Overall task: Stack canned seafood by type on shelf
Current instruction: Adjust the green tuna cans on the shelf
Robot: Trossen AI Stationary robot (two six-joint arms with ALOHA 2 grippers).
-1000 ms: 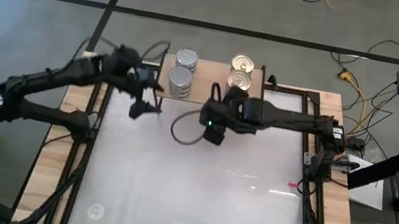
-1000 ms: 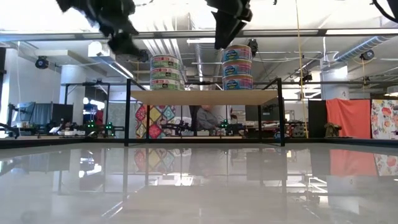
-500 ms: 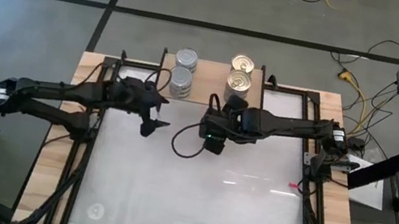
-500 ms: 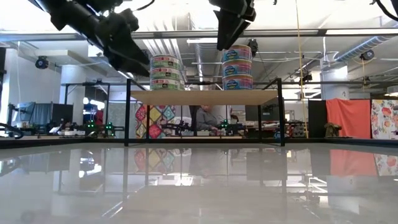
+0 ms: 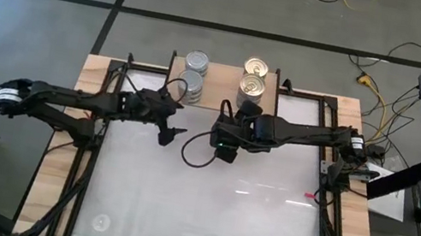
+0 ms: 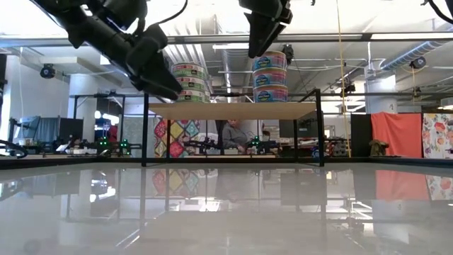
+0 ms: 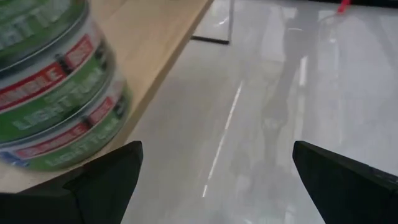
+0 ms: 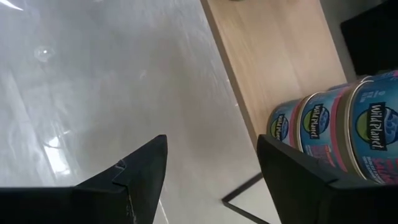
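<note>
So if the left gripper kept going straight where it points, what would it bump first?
Probably the shiny white tabletop: the open left gripper points past the green-labelled round tins, though depth is unclear.

The high view looks straight down on the table (image 5: 202, 212); the low view looks level across it. Both wrist views sit close — each beside the shelf (image 7: 155, 37) (shared by all four).

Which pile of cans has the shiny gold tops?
The gold-topped stack, on the shelf nearest the right arm; the silver-grey stack beside it has dull tops.
</note>
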